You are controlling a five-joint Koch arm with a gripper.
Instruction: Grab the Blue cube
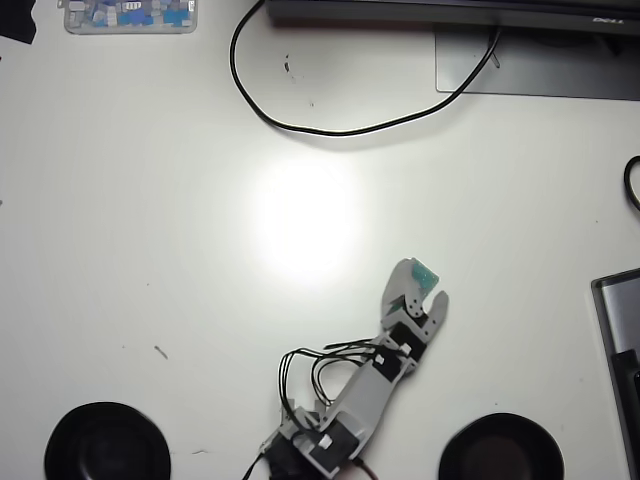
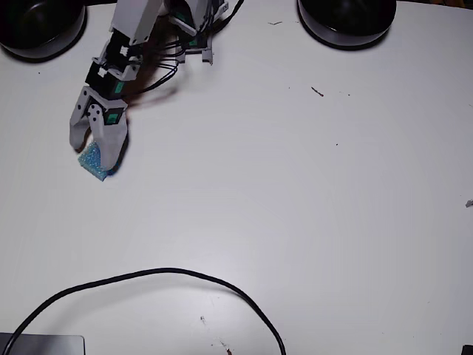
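The Blue cube point(image 1: 427, 272) point(image 2: 92, 159) is a small teal block lying on the white table. In the overhead view it is at the lower right of centre. In the fixed view it is at the left. My gripper point(image 1: 424, 281) point(image 2: 92, 153) is open and reaches over the cube. One grey finger point(image 2: 77, 132) stands to the cube's left in the fixed view. The other finger point(image 2: 111, 145) lies over its right edge. The cube's near half shows between the fingertips. Whether a finger touches it I cannot tell.
A black cable point(image 1: 300, 127) point(image 2: 148, 275) loops across the table. Two black bowls point(image 1: 105, 442) point(image 1: 500, 448) flank the arm's base. A clear plastic box point(image 1: 130, 15) sits in the far left corner. A grey monitor foot point(image 1: 540, 70) and a dark device point(image 1: 620, 340) lie to the right.
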